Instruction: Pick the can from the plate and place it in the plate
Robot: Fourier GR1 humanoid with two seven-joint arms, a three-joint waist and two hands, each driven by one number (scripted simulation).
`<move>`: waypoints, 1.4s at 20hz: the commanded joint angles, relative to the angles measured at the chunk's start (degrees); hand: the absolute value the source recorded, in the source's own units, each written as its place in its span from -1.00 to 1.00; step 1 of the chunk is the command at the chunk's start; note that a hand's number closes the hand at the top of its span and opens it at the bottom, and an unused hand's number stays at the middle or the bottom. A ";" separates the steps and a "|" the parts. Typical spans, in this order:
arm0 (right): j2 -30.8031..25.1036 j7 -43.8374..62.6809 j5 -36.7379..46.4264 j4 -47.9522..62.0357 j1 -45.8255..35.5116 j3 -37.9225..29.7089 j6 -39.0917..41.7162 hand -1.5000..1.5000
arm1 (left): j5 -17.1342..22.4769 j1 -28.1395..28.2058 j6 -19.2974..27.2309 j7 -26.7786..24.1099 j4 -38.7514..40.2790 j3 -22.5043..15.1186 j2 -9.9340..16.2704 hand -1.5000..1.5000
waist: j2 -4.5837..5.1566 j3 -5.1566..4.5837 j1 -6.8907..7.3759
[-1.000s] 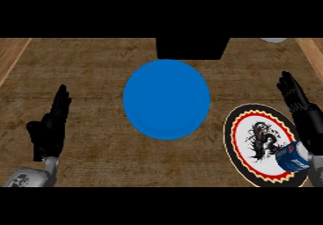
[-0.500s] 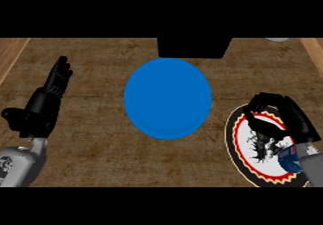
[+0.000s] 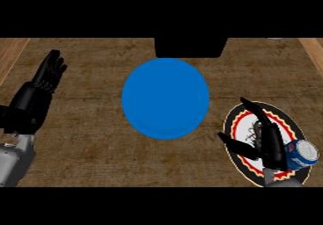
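Our right hand (image 3: 264, 143) has dropped over the patterned plate (image 3: 238, 121), fingers spread and holding nothing, the can (image 3: 301, 154) just right of them, ungrasped.

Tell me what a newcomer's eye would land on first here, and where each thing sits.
The big blue plate at the counter's centre draws the eye first. At lower right the patterned plate carries a blue can lying on its side, with the right hand open beside it. The left hand shows at far left.
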 commanded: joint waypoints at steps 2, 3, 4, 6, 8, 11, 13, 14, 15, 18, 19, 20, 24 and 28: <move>-2.03 5.73 5.05 -9.83 -0.18 -1.47 -2.18 -1.00 | 0.72 0.73 -3.24 -0.32 0.24 2.98 0.24 0.00 | -0.04 -0.04 0.04; -5.38 7.27 5.44 -14.81 3.67 -1.40 0.22 -1.00 | 0.10 0.17 -3.20 -0.96 2.01 3.10 -0.54 0.00 | -0.07 -0.05 -0.34; -5.03 12.49 9.55 -14.41 1.71 -0.41 -0.44 -1.00 | 1.07 -2.56 -3.73 2.96 0.00 4.29 0.91 0.00 | -0.07 -0.05 -0.13; -11.24 22.84 11.39 -17.54 -1.40 -3.01 4.88 -1.00 | 0.84 -0.85 -2.01 5.01 -4.04 3.50 1.49 0.00 | -0.34 -0.14 0.08; -15.23 29.16 14.03 -19.44 1.96 -1.77 9.64 -1.00 | 0.46 0.17 -2.03 3.23 -2.50 3.03 0.49 0.00 | -0.43 -0.26 -0.65; -21.29 39.05 13.91 -20.31 0.54 -2.86 19.35 -1.00 | 0.54 -0.58 -2.57 1.57 -0.04 4.46 0.90 0.00 | -0.17 -0.44 -0.96; -23.85 46.45 13.83 -20.65 -2.03 -1.56 26.43 -1.00 | -0.41 -0.27 -2.33 2.33 -1.32 1.98 -0.39 0.00 | -0.13 -0.52 -0.01; -24.07 49.34 12.79 -21.82 -0.41 -0.53 29.03 -1.00 | 0.84 0.57 -4.33 2.04 -1.68 3.50 1.51 0.00 | -0.26 -0.44 0.18; -25.48 52.21 11.10 -21.89 -1.82 -0.96 32.67 -1.00 | -0.38 0.70 -3.64 0.40 0.40 2.68 0.14 0.00 | 0.07 -0.47 -0.07; -25.91 60.70 7.02 -23.25 -2.71 1.16 41.06 -1.00 | -0.36 1.02 -3.38 0.44 -0.80 3.09 -0.07 0.00 | 0.05 -0.31 0.61; -26.32 62.93 5.19 -25.34 -2.82 1.41 43.69 -1.00 | -0.90 -0.09 -3.29 0.05 0.58 3.36 -0.19 0.00 | 0.07 -0.25 -0.01; -27.46 65.34 0.49 -23.78 -6.77 -1.24 47.94 -1.00 | -0.89 -1.05 -3.09 1.34 0.02 2.84 -0.52 0.00 | 0.21 -0.23 0.66; -25.22 70.14 -1.13 -21.52 -9.02 -0.41 50.43 -1.00 | -0.58 -1.56 -4.30 1.84 0.73 3.58 -1.60 0.00 | 0.19 -0.05 0.64; -23.73 73.41 2.21 -19.70 -10.02 3.17 49.37 -1.00 | -0.86 0.46 -4.38 3.93 -4.71 3.73 -0.75 0.00 | 0.00 -0.03 1.40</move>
